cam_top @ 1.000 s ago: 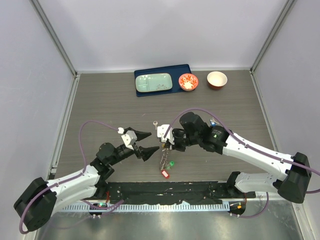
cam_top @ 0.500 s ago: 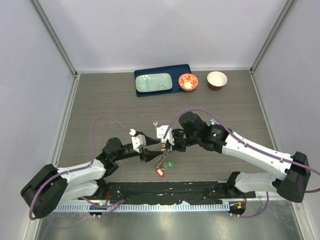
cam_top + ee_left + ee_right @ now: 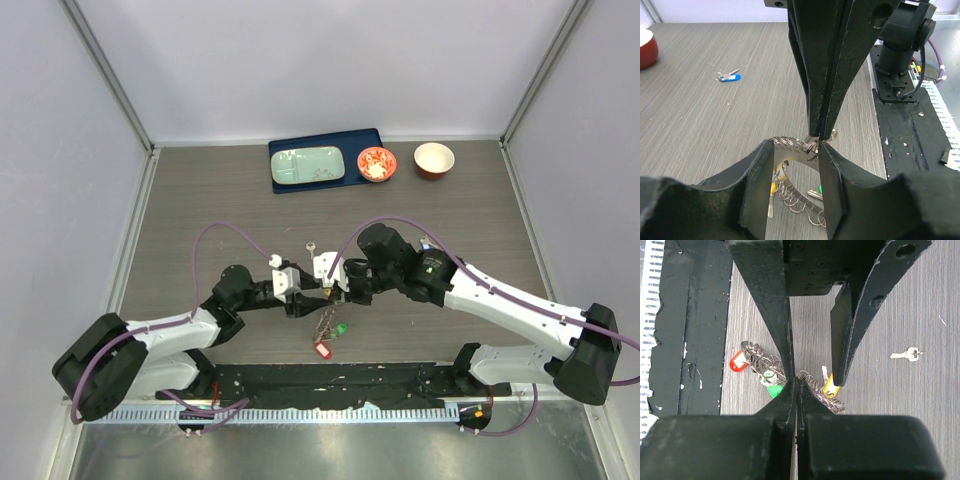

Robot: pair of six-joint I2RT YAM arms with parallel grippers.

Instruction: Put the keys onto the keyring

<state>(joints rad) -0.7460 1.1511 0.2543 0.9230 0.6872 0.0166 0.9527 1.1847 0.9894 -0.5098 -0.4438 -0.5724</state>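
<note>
The keyring (image 3: pixel 328 318) hangs tilted from my right gripper (image 3: pixel 335 293), its lower edge above the table. Small wire loops line its rim. A red key (image 3: pixel 322 349) and a green key (image 3: pixel 341 328) hang from it. In the right wrist view my right gripper (image 3: pixel 796 382) is shut on the ring's rim, with the red key (image 3: pixel 737 361), green key (image 3: pixel 774 389) and a yellow key (image 3: pixel 830 385) below. My left gripper (image 3: pixel 306 298) is open. In the left wrist view its jaws (image 3: pixel 795 147) straddle the keyring (image 3: pixel 789 152). A silver key (image 3: pixel 312 245) and a blue key (image 3: pixel 729 77) lie loose.
A blue tray (image 3: pixel 360 140) with a pale green plate (image 3: pixel 308 165) stands at the back. A red-and-white bowl (image 3: pixel 376 163) and a second bowl (image 3: pixel 434 159) stand beside it. The black base strip (image 3: pixel 330 380) runs along the near edge.
My left gripper has moved right, from apart from the ring to straddling it beside the right gripper's tips. The right gripper has kept its hold and barely moved.
</note>
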